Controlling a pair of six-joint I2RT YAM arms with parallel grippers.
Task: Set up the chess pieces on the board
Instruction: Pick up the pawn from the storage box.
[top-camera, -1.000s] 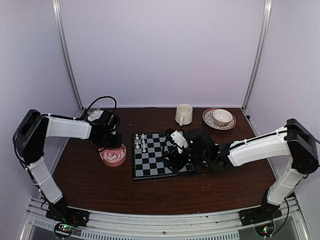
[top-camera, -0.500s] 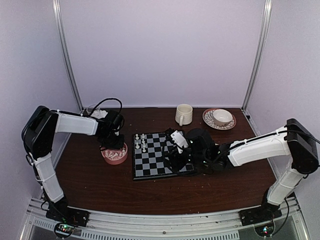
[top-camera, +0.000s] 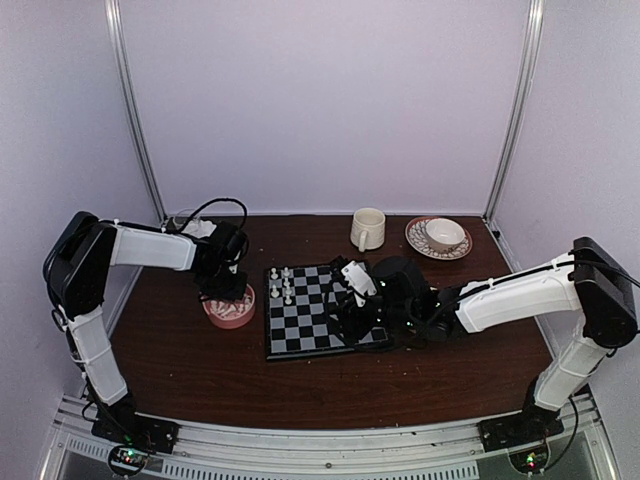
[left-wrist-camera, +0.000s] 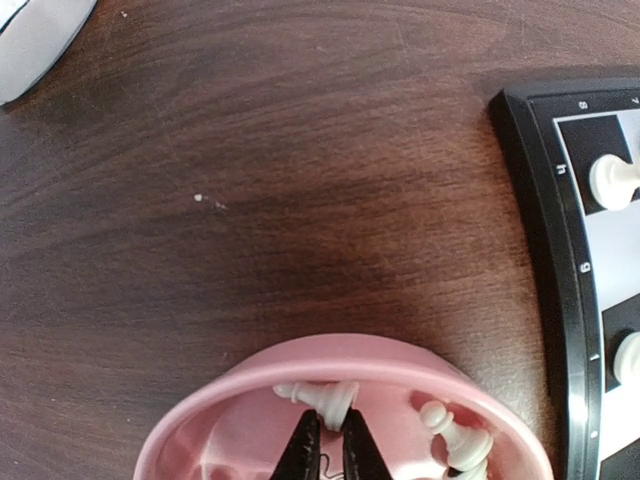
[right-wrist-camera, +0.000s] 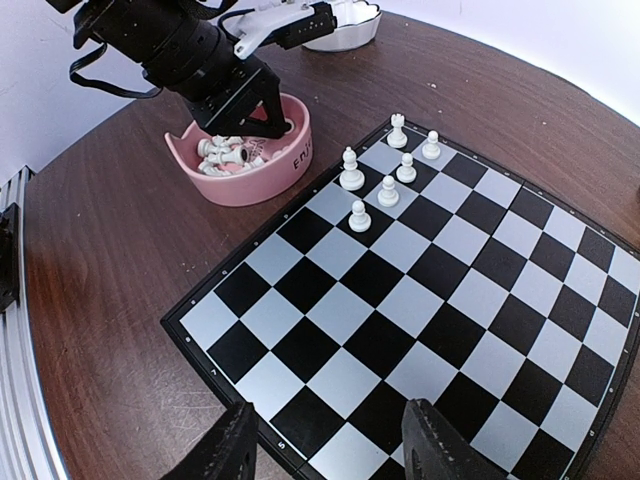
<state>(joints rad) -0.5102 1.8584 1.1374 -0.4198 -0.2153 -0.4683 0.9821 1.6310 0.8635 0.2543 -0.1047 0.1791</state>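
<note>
Left end effector, fingers together inside the round pink plastic bowl, touched a tiny white plastic chess piece lying crosswise at its tips; hold unconfirmed.

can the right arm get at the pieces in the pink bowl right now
Probably not yet: the left gripper is down in the pink bowl among the white pieces, and the right gripper hangs across the board from it.
</note>
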